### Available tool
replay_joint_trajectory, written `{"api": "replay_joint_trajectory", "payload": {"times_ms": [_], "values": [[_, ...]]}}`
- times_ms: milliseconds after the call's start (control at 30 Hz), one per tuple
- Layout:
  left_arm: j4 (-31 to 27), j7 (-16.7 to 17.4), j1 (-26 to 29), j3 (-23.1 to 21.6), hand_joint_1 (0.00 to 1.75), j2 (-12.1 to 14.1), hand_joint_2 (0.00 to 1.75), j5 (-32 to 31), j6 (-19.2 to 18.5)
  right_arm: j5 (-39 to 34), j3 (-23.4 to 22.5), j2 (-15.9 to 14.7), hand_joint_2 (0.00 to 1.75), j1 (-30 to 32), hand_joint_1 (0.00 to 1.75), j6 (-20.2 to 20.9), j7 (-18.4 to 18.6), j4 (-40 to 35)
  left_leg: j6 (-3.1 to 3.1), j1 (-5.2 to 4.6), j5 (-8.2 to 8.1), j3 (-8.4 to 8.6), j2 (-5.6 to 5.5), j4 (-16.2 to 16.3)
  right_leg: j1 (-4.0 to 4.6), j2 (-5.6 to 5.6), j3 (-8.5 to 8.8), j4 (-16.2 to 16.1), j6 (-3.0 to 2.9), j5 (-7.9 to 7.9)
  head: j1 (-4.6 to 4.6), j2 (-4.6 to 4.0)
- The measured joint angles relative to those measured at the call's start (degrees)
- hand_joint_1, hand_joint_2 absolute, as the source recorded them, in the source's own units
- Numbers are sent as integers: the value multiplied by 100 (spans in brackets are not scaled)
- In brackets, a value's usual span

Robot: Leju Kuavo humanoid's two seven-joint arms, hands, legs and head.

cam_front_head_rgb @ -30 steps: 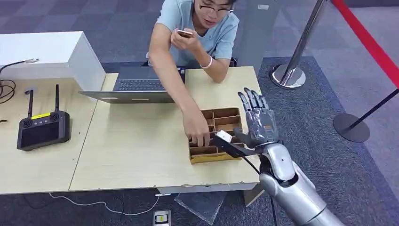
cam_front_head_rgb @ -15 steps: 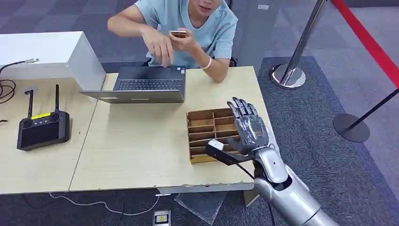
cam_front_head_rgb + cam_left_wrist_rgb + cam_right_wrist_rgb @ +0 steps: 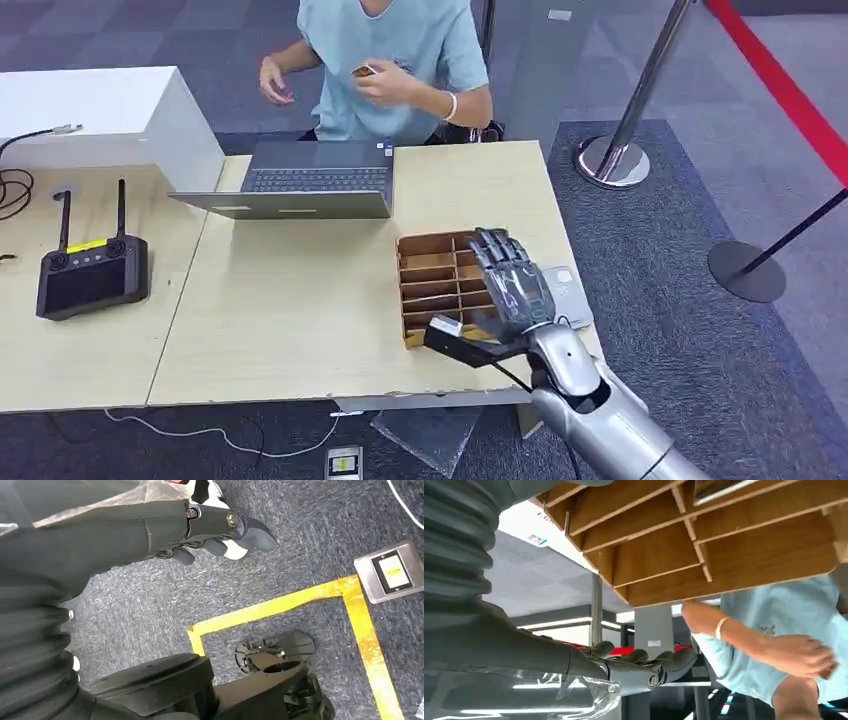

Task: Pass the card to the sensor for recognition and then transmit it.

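Observation:
A brown wooden box (image 3: 432,285) with several compartments stands on the light table near its front right corner. My right hand (image 3: 510,285) hovers over the box's right side with its fingers stretched out and apart, holding nothing. In the right wrist view the box (image 3: 724,555) is close in front of the hand (image 3: 644,667). A flat, pale-edged piece that looks like the card (image 3: 719,487) lies in one compartment. A pale grey flat sensor (image 3: 565,285) sits just right of the box, partly behind my hand. My left hand (image 3: 220,530) hangs over the carpet, loose and holding nothing.
A person in a light blue shirt (image 3: 400,50) sits behind the table holding a small thing. An open laptop (image 3: 300,185) lies at the far edge. A black controller (image 3: 90,275) lies on the left table beside a white box (image 3: 100,115). Stanchions (image 3: 615,155) stand at the right.
The person's arm has pulled out of the wooden box and back to the chest. My right hand has moved left and nearer, from beside the box to over it.

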Motion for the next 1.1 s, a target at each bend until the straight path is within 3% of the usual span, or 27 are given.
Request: {"api": "replay_joint_trajectory", "payload": {"times_ms": [633, 767, 933, 1100], "values": [[0, 24, 0, 0, 0, -37, 175, -59, 4, -199, 352, 236, 175, -13, 0, 151, -107, 251, 0, 0, 0, -1, 0, 0, 0, 0, 1, 0, 0, 0, 0, 0], [0, 20, 1, 0, 0, -39, 175, -70, -13, -230, 413, 308, 175, -54, 0, 265, 24, 251, 0, 0, 0, 0, 0, 0, 0, 0, 1, 0, 0, 0, 0, 0], [0, -9, -5, 0, 0, -37, 175, -101, -46, -208, 558, 647, 175, -330, 0, 266, 330, 365, -1, 1, 1, 1, 1, 0, 3, 0, 1, 2, 0, 0, 0, 0], [0, -17, -8, 0, 0, -37, 175, -107, -57, -326, 710, 1027, 175, -662, 0, -57, 284, 802, -2, 4, 1, 0, 1, 0, 5, 0, 1, 3, 0, 0, 0, 0]]}}
